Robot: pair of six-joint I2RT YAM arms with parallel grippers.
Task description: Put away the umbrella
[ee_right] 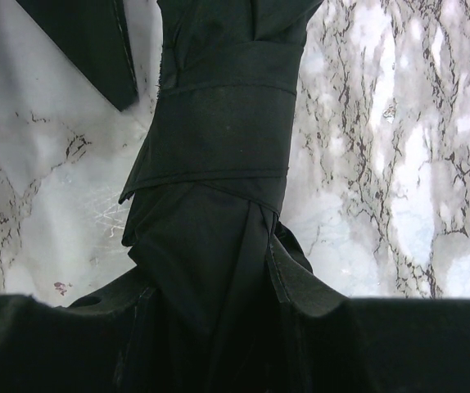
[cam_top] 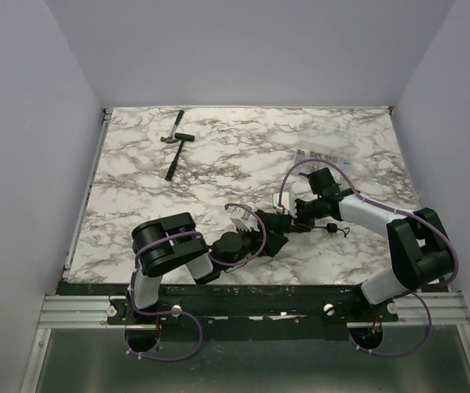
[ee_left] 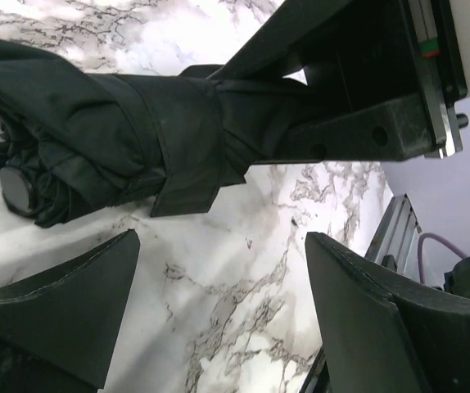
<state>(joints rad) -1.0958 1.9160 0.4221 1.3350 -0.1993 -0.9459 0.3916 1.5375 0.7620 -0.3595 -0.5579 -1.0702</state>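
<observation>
Near the middle of the table's (cam_top: 219, 147) near edge, the folded umbrella (ee_left: 112, 131) has its tie band wrapped round the canopy. The right claw (ee_right: 219, 323) is closed partway on one end of it. The left claw (ee_left: 223, 246) gapes wide just beside the other end, holding nothing.

Text check, all three views: I can read nothing.

Only candidate is a small printed slip (cam_top: 321, 155) lying flat on the marble table (cam_top: 219, 164), far right area. From the top camera I see dark bar-like marks and a bluish patch on it, all too small to make out as letters or digits.

Both wrist views show the umbrella (ee_right: 219, 123) fabric and its wrap band up close. I find no lettering or logo on them.
</observation>
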